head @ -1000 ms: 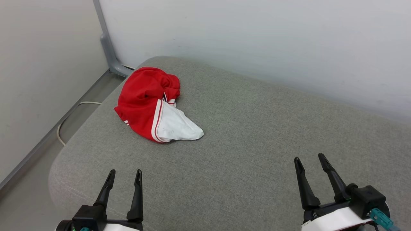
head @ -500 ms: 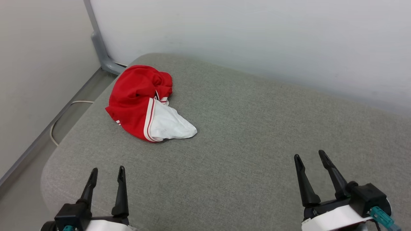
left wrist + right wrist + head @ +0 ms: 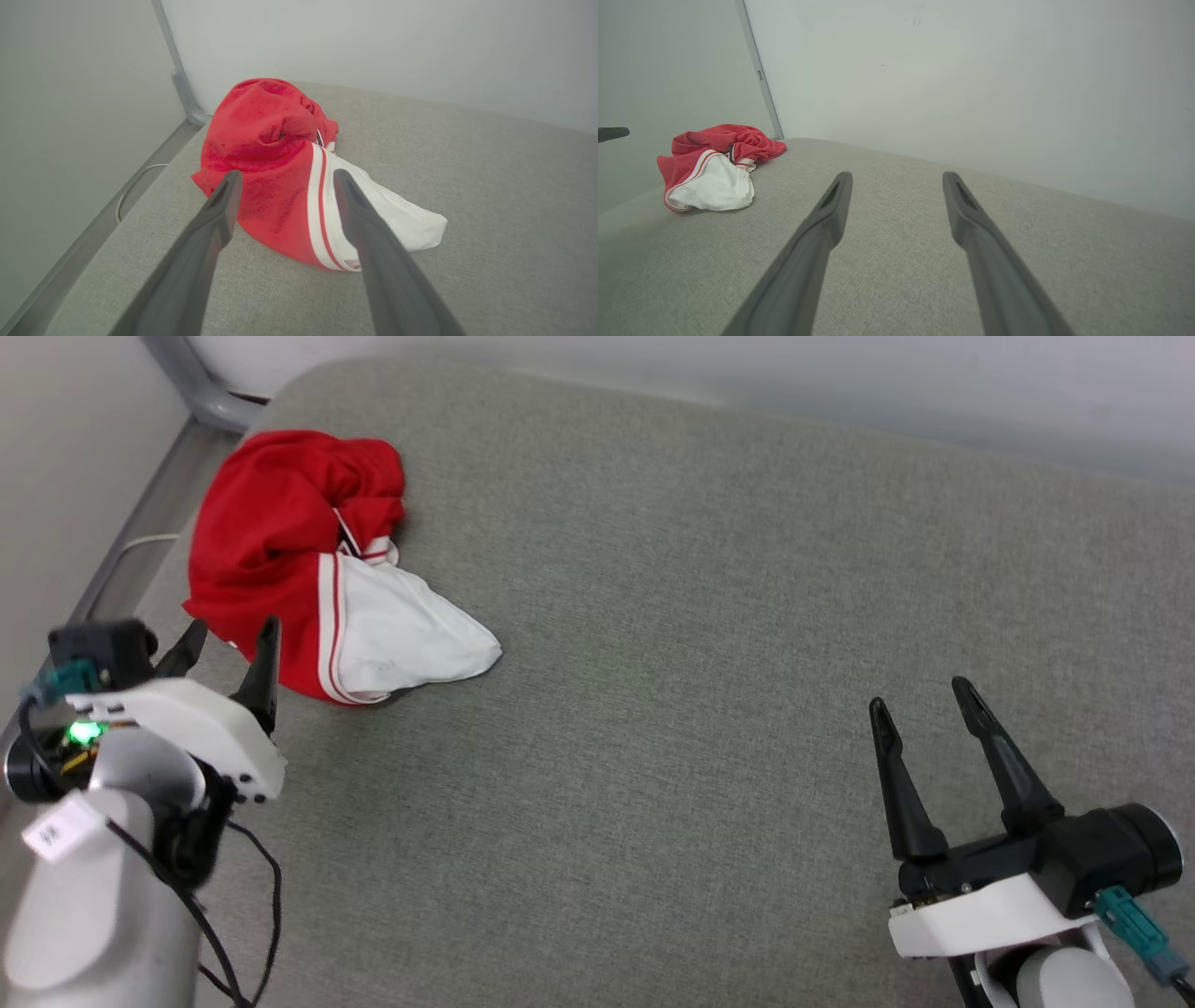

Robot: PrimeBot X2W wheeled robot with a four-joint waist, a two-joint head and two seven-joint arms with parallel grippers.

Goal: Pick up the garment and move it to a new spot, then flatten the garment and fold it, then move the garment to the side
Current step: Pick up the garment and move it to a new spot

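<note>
The garment (image 3: pixel 280 541) lies crumpled at the far left corner of the grey cushion (image 3: pixel 672 616), red cloth bunched up with a white sleeve and striped trim spread to its right. My left gripper (image 3: pixel 233 633) is open just short of the garment's near left edge, fingers pointing at it and not touching. In the left wrist view the garment (image 3: pixel 275 140) sits right beyond the open left gripper (image 3: pixel 286 175). My right gripper (image 3: pixel 920 695) hovers open over bare cushion at the near right, far from the garment (image 3: pixel 714 168). The right wrist view shows that right gripper (image 3: pixel 896 175) holding nothing.
A pale wall runs behind the cushion. A grey metal post (image 3: pixel 191 383) stands at the far left corner. A white cable (image 3: pixel 140 539) lies on the floor strip beside the cushion's left edge. The left fingertip (image 3: pixel 612 134) pokes in at the right wrist view's left edge.
The head camera has tipped down and shifted the whole picture. My left arm has come forward to the garment's near edge. Both grippers stay open and the garment lies as before.
</note>
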